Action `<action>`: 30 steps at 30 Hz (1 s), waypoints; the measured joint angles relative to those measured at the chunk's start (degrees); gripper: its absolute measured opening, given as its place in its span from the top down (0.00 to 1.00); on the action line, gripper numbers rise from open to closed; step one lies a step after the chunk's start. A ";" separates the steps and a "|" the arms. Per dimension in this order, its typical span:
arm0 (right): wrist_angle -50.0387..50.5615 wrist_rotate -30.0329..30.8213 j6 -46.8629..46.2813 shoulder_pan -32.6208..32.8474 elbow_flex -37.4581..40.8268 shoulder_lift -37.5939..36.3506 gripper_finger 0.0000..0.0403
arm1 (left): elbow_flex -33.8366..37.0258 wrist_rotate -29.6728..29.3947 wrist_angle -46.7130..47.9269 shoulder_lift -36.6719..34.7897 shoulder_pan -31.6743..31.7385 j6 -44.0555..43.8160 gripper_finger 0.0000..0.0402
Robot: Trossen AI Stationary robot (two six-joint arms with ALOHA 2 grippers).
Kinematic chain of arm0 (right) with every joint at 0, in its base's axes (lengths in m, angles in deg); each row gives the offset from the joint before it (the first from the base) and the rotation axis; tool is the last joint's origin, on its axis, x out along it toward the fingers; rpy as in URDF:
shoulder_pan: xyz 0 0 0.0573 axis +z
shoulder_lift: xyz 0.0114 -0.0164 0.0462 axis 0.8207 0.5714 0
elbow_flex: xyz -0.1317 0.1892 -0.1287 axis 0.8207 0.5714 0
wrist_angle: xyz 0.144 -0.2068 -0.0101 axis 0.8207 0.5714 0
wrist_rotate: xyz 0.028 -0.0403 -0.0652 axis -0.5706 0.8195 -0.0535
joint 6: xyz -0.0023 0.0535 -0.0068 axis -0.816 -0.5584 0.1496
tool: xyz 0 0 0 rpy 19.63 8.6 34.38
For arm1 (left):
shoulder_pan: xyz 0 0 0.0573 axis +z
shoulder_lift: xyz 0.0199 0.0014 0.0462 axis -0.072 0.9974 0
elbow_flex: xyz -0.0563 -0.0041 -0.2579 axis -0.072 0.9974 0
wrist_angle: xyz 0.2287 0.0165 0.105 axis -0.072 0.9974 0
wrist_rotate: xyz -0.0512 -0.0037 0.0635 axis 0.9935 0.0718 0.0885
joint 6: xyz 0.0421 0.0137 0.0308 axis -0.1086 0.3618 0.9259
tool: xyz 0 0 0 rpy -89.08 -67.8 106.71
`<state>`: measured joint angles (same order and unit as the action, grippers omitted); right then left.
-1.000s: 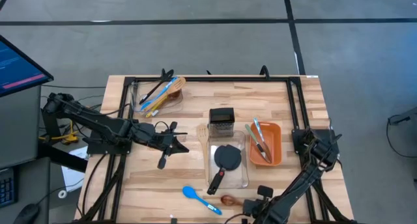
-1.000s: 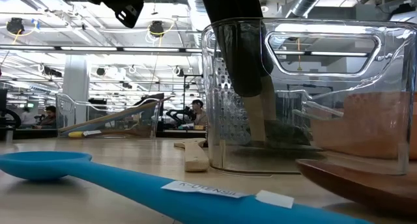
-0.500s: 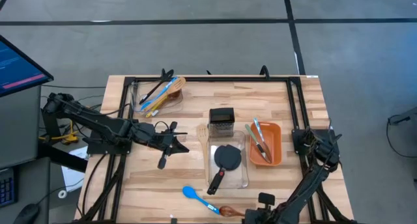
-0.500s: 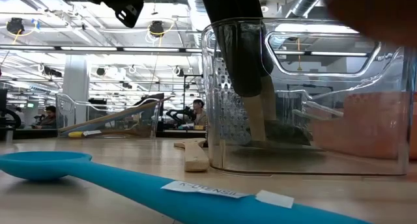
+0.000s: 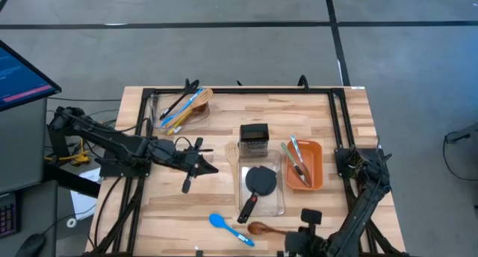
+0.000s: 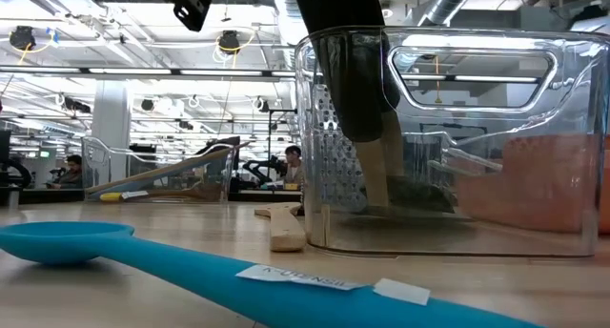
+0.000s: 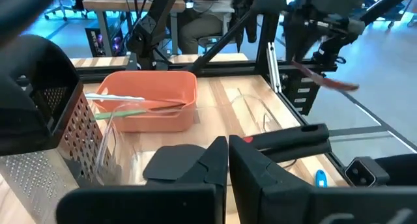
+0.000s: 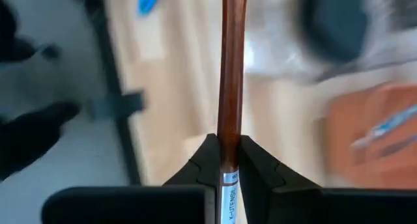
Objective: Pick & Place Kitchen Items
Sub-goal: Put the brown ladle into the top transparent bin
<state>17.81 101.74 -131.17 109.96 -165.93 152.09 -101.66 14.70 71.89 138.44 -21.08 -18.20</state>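
From above, the clear bin (image 5: 261, 190) holds a black turner (image 5: 259, 184). The right gripper (image 5: 287, 240) sits near its front corner, carrying a dark wooden spoon (image 5: 259, 228) beside the blue spoon (image 5: 228, 226). The left gripper (image 5: 211, 169) waits left of the bin. At table height, the blue spoon (image 6: 191, 266) lies before the bin (image 6: 448, 137). The left wrist view shows its fingers pressed together, the orange tray (image 7: 151, 97) past the bin. The right wrist view shows fingers (image 8: 205, 162) pinching the wooden spoon (image 8: 231, 74).
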 joint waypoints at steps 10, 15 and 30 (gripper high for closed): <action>1.32 25.71 11.98 -6.07 -0.93 -0.58 0.94 | 0.00 0.09 -11.48 -0.01 -0.02 0.32 1.00; 1.31 32.55 17.67 -10.15 -0.93 -0.57 0.94 | 0.00 0.09 -11.78 -0.02 -0.02 0.44 1.00; 1.34 53.12 21.71 -16.65 -0.90 -4.79 0.94 | 0.00 -8.68 -9.24 -0.02 0.26 3.40 1.00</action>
<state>19.16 154.86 -109.46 93.30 -166.83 147.30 -101.66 6.02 62.65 138.42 -20.82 -14.81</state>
